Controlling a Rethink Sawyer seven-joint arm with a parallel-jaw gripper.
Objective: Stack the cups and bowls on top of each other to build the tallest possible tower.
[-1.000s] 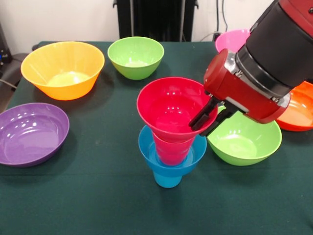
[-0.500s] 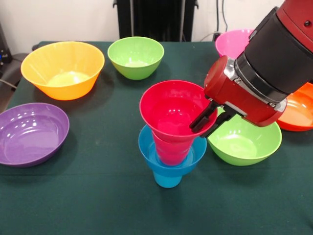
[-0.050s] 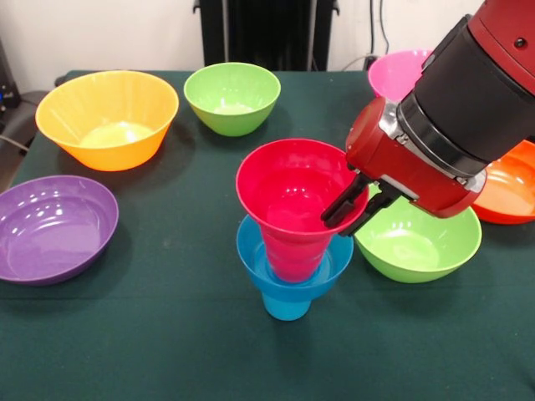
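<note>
At the gripper (image 3: 349,215) we see two black fingers (image 3: 341,205) clamped on the rim of the small red bowl (image 3: 294,188): one finger is inside the bowl and the other is outside its wall. This bowl sits on top of the tower, on the red cup (image 3: 292,255), which stands in the small blue bowl (image 3: 251,251), and this one rests on the sky-blue cup (image 3: 286,306). The whole pile is directly below the fingers and to their left in the picture. Just under the gripper body, on its right side, lies a lime green bowl (image 3: 418,242), touching nothing. Behind the arm we see a part of the pink bowl (image 3: 397,71) and the orange bowl (image 3: 514,196). Well apart to the left stand the second lime green bowl (image 3: 232,98), the yellow-orange bowl (image 3: 107,119) and the purple bowl (image 3: 54,227) on the green table (image 3: 125,334).
</note>
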